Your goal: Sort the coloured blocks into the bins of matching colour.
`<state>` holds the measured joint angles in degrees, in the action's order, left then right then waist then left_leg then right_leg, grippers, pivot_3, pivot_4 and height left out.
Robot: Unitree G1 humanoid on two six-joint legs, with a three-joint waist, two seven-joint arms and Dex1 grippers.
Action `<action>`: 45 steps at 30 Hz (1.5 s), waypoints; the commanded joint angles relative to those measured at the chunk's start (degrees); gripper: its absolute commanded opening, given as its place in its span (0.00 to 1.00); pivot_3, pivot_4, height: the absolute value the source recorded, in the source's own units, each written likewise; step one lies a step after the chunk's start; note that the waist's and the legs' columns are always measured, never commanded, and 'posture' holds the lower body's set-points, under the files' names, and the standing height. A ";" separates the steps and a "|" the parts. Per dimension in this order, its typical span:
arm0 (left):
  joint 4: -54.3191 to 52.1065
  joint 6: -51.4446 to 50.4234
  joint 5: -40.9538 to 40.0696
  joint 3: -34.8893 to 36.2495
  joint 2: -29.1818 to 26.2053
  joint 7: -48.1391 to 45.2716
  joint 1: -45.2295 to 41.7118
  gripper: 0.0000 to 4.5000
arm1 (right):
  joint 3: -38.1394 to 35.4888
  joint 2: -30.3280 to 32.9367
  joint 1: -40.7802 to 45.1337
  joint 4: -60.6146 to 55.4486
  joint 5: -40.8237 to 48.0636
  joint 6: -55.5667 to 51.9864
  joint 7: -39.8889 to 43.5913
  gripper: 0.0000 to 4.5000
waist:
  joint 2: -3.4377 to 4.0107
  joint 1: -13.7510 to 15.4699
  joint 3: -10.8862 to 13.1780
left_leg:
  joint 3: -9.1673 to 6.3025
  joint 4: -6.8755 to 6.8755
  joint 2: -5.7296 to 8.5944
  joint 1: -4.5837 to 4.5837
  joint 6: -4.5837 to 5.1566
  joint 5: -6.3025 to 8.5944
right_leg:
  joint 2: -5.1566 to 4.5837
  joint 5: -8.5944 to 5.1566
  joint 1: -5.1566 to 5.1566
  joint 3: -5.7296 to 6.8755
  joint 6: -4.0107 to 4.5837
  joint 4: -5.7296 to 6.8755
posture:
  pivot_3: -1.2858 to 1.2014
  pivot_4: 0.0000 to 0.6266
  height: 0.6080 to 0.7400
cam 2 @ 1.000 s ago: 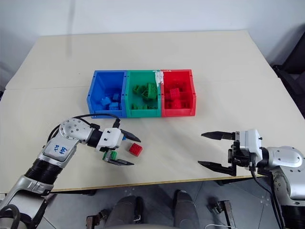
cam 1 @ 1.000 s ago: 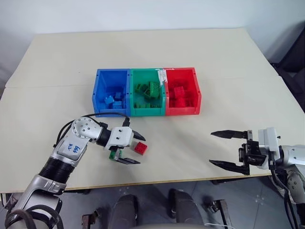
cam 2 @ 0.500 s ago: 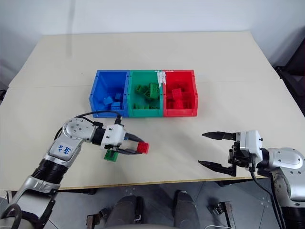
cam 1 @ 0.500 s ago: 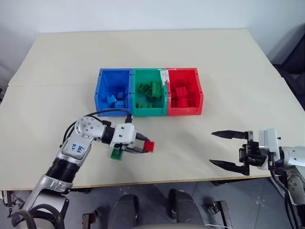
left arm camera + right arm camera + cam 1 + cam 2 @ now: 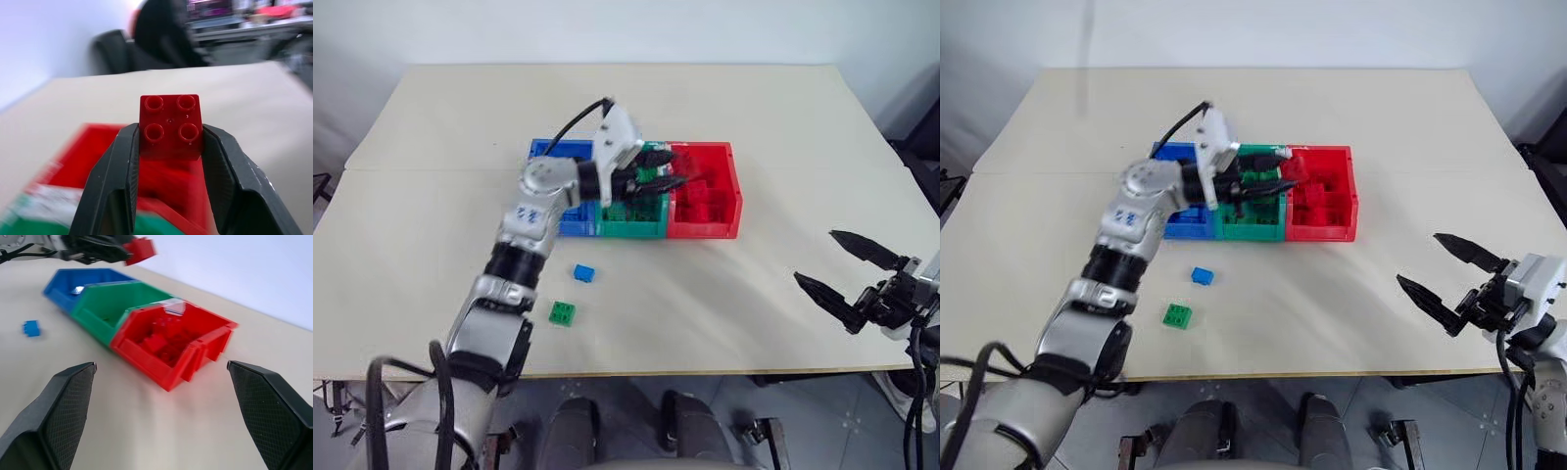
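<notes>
Left hand (image 5: 168, 147): gripping a red block (image 5: 170, 126), carrying it above the bins.
Right hand (image 5: 847, 276): spread wide, holding nothing.
Next: letting go over the red bin (image 5: 732, 188) just ahead.

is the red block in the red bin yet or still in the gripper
Still in the gripper: the left gripper pinches the red block between its fingers, above the bins.

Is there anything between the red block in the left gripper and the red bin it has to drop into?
Nothing visible. The left gripper holds the red block above the bins, near the open-topped red bin, which holds only red blocks.
</notes>
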<state>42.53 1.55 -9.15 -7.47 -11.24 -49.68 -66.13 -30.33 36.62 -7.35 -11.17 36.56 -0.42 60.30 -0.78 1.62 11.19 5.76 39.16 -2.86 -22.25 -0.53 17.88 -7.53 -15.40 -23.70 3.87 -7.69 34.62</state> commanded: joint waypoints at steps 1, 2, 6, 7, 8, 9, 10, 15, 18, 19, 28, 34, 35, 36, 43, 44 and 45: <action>12.09 6.29 4.08 0.73 2.56 7.07 -5.81 0.32 | -1.62 -1.25 -1.12 -3.19 0.63 1.52 -2.03 1.00 | 0.00 -0.27 0.00 | 0.01 -0.03 0.00 -0.01 0.02 0.02 | 0.00 0.01 0.00 0.00 -0.02 -0.07 | 0.52 0.24 1.00; 14.71 7.24 4.54 1.04 3.24 8.04 -7.04 0.32 | -1.50 -1.50 -1.41 -3.56 0.54 1.67 -2.38 1.00 | 0.00 -0.31 0.00 | 0.03 -0.08 0.00 -0.01 0.03 0.03 | 0.00 0.02 0.00 0.00 -0.03 -0.10 | 0.52 0.24 1.00; 20.48 9.09 5.57 1.65 4.93 8.64 -9.33 0.40 | -0.97 -1.99 -1.80 -4.64 0.50 1.81 -3.51 1.00 | -0.01 -0.23 0.00 | 0.06 -0.17 0.00 -0.05 0.05 0.05 | 0.01 0.03 -0.02 0.04 -0.06 -0.08 | 0.52 0.24 1.00; 21.04 10.15 5.79 1.60 5.21 8.04 -9.32 0.48 | -0.77 -2.07 -1.73 -4.80 0.50 1.83 -3.72 1.00 | 0.00 -0.16 0.00 | 0.06 -0.17 0.00 -0.06 0.05 0.05 | 0.01 0.03 -0.01 0.05 -0.06 -0.09 | 0.52 0.24 1.00; 21.41 10.71 6.22 1.19 5.39 6.98 -9.11 0.54 | -0.49 -2.18 -1.63 -4.91 0.50 1.88 -3.85 1.00 | -0.01 -0.14 0.01 | 0.06 -0.16 0.00 -0.08 0.05 0.05 | 0.01 0.04 -0.01 0.06 -0.08 -0.10 | 0.52 0.24 1.00; 21.57 11.31 6.23 1.25 5.58 6.31 -8.89 0.61 | -0.18 -2.28 -1.53 -5.01 0.47 1.89 -3.99 1.00 | -0.01 -0.13 0.01 | 0.06 -0.15 0.00 -0.10 0.06 0.06 | 0.01 0.05 -0.02 0.06 -0.09 -0.14 | 0.52 0.24 1.00; 21.57 11.66 5.93 1.61 5.74 5.49 -8.69 0.68 | 0.09 -2.33 -1.47 -5.11 0.47 1.88 -4.08 1.00 | -0.01 -0.08 0.01 | 0.06 -0.14 0.00 -0.10 0.06 0.06 | 0.01 0.05 -0.01 0.06 -0.10 -0.18 | 0.52 0.24 1.00; 17.91 14.35 5.74 2.28 2.53 1.28 -5.63 0.99 | 3.51 -2.34 0.69 -4.67 0.63 1.60 -2.49 1.00 | -0.01 -0.25 0.01 | 0.05 -0.11 0.02 -0.12 0.08 0.07 | -0.01 0.06 0.00 0.06 -0.12 -0.35 | 0.52 0.24 1.00; 12.97 14.16 4.26 3.15 -0.34 -2.82 -2.15 0.99 | 5.75 -1.68 2.03 -4.25 0.66 1.25 -0.63 1.00 | 0.01 -0.84 0.00 | 0.07 -0.16 -0.01 -0.06 0.06 0.07 | 0.01 0.06 -0.03 0.05 -0.11 -0.07 | 0.52 0.24 1.00; 8.86 14.10 3.27 3.52 -2.48 -5.58 0.88 0.99 | 7.27 -1.29 3.05 -3.90 0.53 1.00 0.68 1.00 | 0.02 -0.86 0.00 | 0.07 -0.16 -0.03 -0.06 0.05 0.07 | 0.02 0.06 -0.03 0.05 -0.11 -0.04 | 0.52 0.24 1.00; -29.99 3.19 -8.50 11.47 -21.43 -15.84 31.31 0.99 | 16.47 0.70 11.56 1.27 -0.06 -0.19 10.33 1.00 | 0.03 -1.92 0.00 | 0.05 -0.09 -0.09 -0.02 0.05 0.08 | 0.00 0.05 -0.03 0.00 -0.08 0.17 | 0.52 0.24 1.00; -47.31 -2.25 -15.93 24.03 -29.54 -13.76 55.61 0.99 | 20.90 0.63 17.02 5.63 -0.80 -0.31 15.76 1.00 | 0.02 -1.43 0.00 | -0.05 -0.06 -0.04 0.03 0.10 0.13 | -0.13 0.02 0.04 0.02 -0.02 0.22 | 0.52 0.24 1.00; -48.88 -3.22 -16.77 25.29 -29.73 -12.94 57.66 0.99 | 21.23 0.58 17.57 6.16 -0.83 -0.25 16.26 1.00 | 0.02 -1.30 0.00 | -0.07 -0.06 -0.04 0.03 0.10 0.13 | -0.15 0.01 0.04 0.03 -0.01 0.22 | 0.52 0.24 1.00; -49.87 -2.84 -16.99 27.87 -29.86 -12.66 61.90 0.99 | 22.04 0.36 18.45 6.68 -0.97 -0.35 16.84 1.00 | 0.02 -1.15 0.00 | -0.11 -0.06 -0.02 0.03 0.11 0.14 | -0.17 0.02 0.06 0.05 -0.01 0.22 | 0.52 0.24 1.00; -51.02 -5.44 -20.66 37.63 -30.86 -14.66 81.09 0.99 | 24.56 0.95 21.96 10.15 -1.67 -0.27 21.61 1.00 | 0.02 -1.96 -0.01 | -0.06 -0.09 -0.26 0.14 0.15 0.39 | -0.10 -0.14 -0.02 0.29 0.33 0.19 | 0.52 0.24 1.00; -51.82 -5.38 -20.86 37.85 -30.93 -14.62 81.80 0.99 | 24.57 1.24 22.45 10.80 -1.79 -0.17 22.29 1.00 | 0.02 -1.83 -0.01 | -0.07 -0.10 -0.30 0.14 0.14 0.39 | -0.08 -0.16 -0.02 0.35 0.36 0.20 | 0.52 0.24 1.00; -52.28 -5.09 -20.69 37.70 -31.16 -14.71 82.18 0.99 | 24.57 1.45 22.90 11.41 -1.92 -0.08 22.86 1.00 | 0.03 -1.65 0.00 | -0.09 -0.09 -0.31 0.14 0.12 0.39 | -0.08 -0.17 -0.02 0.40 0.39 0.23 | 0.52 0.24 1.00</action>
<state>-6.76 -3.59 -28.07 28.86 -41.54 -63.97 15.97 -4.91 37.07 14.93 0.40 34.29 -1.21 81.86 -0.74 -0.04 11.19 5.65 39.06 -3.16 -22.11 -0.41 18.28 -7.63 -15.57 -23.71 4.28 -7.29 34.86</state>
